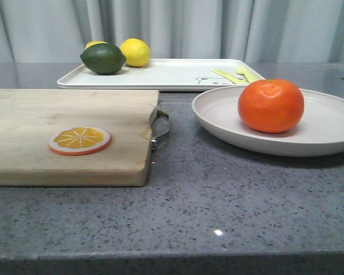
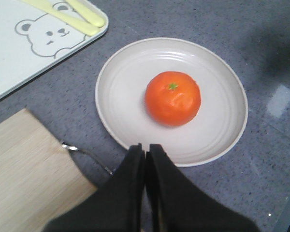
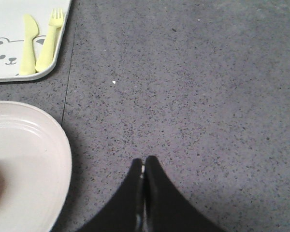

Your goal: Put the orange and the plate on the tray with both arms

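The orange (image 1: 270, 105) rests in the middle of the off-white plate (image 1: 218, 117), which lies on the grey counter at the right, in front of the tray (image 1: 172, 74). From the left wrist, the orange (image 2: 172, 98) and plate (image 2: 121, 101) lie just beyond my left gripper (image 2: 145, 146), which is shut and empty, tips over the plate's near rim. My right gripper (image 3: 143, 160) is shut and empty above bare counter, with the plate (image 3: 34, 164) off to one side. The tray's bear drawing (image 2: 46, 36) shows. Neither gripper appears in the front view.
A wooden cutting board (image 1: 40, 132) with a metal handle (image 1: 160, 129) holds an orange slice (image 1: 79, 140) at the left. On the tray sit a green lime (image 1: 103, 58), a yellow lemon (image 1: 135, 52), and a yellow fork and knife (image 1: 235, 74).
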Controlling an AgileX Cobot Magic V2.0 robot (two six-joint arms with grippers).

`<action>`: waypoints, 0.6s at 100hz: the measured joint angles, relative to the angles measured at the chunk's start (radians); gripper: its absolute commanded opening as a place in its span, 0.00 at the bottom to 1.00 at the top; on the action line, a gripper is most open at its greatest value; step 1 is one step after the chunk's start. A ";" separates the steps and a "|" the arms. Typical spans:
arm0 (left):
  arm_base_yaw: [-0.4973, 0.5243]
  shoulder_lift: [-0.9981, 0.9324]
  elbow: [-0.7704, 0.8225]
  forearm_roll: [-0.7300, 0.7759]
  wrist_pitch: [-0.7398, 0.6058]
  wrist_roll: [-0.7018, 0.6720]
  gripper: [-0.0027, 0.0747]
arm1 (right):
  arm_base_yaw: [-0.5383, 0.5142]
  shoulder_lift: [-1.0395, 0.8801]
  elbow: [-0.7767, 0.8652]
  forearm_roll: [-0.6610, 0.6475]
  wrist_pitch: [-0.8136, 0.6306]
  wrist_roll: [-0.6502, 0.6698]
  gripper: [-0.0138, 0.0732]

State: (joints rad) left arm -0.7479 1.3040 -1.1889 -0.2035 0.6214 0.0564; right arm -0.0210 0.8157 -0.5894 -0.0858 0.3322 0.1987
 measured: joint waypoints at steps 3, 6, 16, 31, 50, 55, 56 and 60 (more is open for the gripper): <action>0.014 -0.034 0.029 0.000 -0.005 -0.005 0.01 | 0.000 0.000 0.000 0.000 0.004 0.000 0.09; 0.034 -0.061 0.058 0.000 -0.007 -0.005 0.01 | 0.000 0.000 0.000 0.000 0.007 0.000 0.09; 0.094 -0.165 0.161 0.000 -0.012 -0.011 0.01 | 0.000 0.000 0.000 0.000 0.019 0.000 0.09; 0.173 -0.355 0.313 0.002 -0.023 -0.013 0.01 | 0.000 0.000 0.000 0.000 0.039 0.000 0.09; 0.234 -0.595 0.471 0.002 -0.044 -0.015 0.01 | 0.000 0.006 -0.003 0.000 0.065 0.000 0.09; 0.240 -0.652 0.509 0.002 -0.046 -0.022 0.01 | 0.000 0.014 -0.011 0.000 0.073 0.000 0.09; 0.242 -0.660 0.519 0.002 -0.046 -0.025 0.01 | 0.000 0.018 -0.014 0.000 0.073 0.000 0.09; 0.244 -0.703 0.545 0.002 -0.046 -0.035 0.01 | 0.003 0.029 -0.022 0.000 0.086 0.000 0.09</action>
State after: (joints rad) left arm -0.5039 0.6009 -0.6438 -0.2019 0.5753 0.0216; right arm -0.0177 0.8446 -0.6117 -0.0854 0.4180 0.1987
